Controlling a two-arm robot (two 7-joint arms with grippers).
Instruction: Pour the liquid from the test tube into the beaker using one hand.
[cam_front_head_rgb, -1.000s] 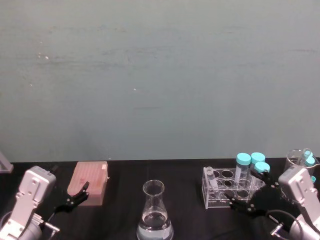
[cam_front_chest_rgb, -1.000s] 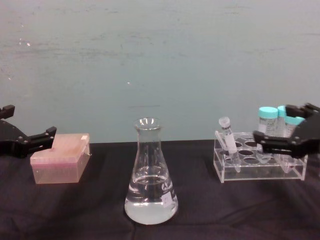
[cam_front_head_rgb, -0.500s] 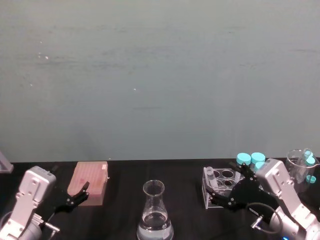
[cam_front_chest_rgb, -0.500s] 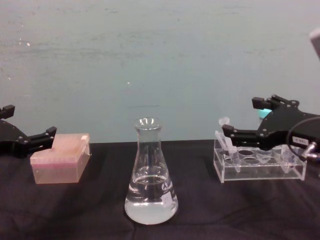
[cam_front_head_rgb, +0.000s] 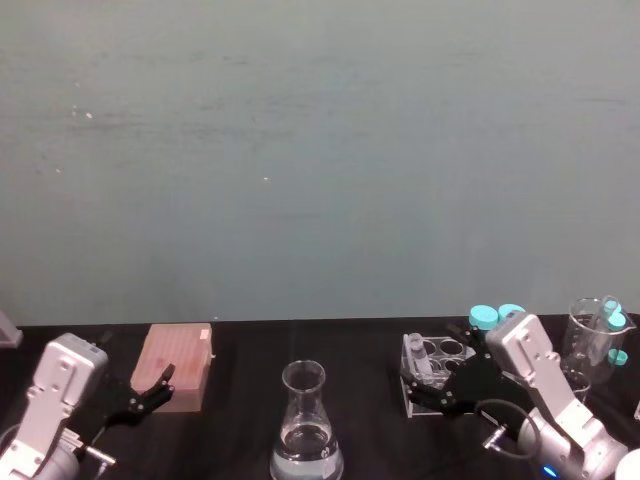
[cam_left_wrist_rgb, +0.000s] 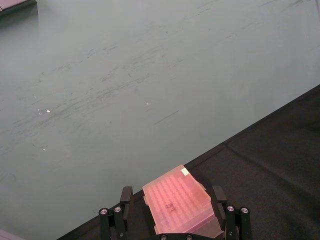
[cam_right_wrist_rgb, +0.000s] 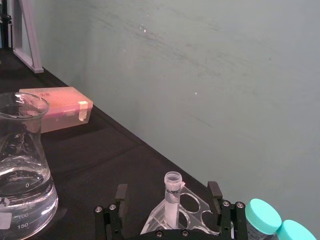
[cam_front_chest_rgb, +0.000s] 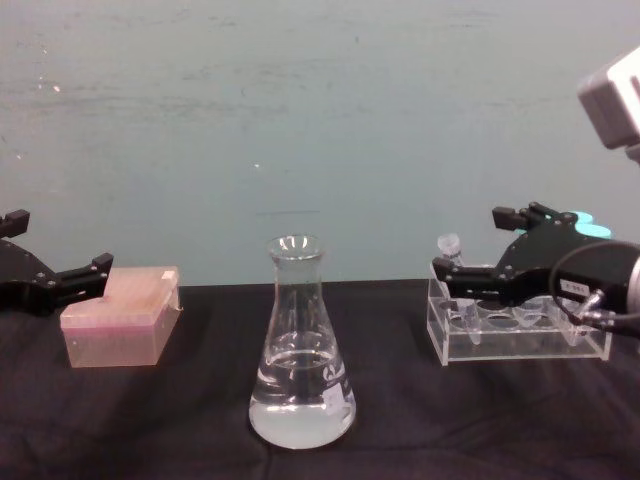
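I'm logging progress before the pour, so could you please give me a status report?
Right gripper open, straddling the tube in its rack. Left gripper open, parked by the pink box. Flask part full, nothing blocking.

A scuffed, pale teal wall (cam_front_head_rgb: 320, 150) rises directly behind a table (cam_front_chest_rgb: 180, 425) draped in black.

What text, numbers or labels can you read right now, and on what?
"150": graduation low on the conical flask, right wrist view.
"0": end of a higher graduation on the same flask; the rest unreadable.
Dark print under the rim of the test tube, seen between the open fingers of the right gripper: too small to read.
White mark on the flask, chest view: too blurred to read.
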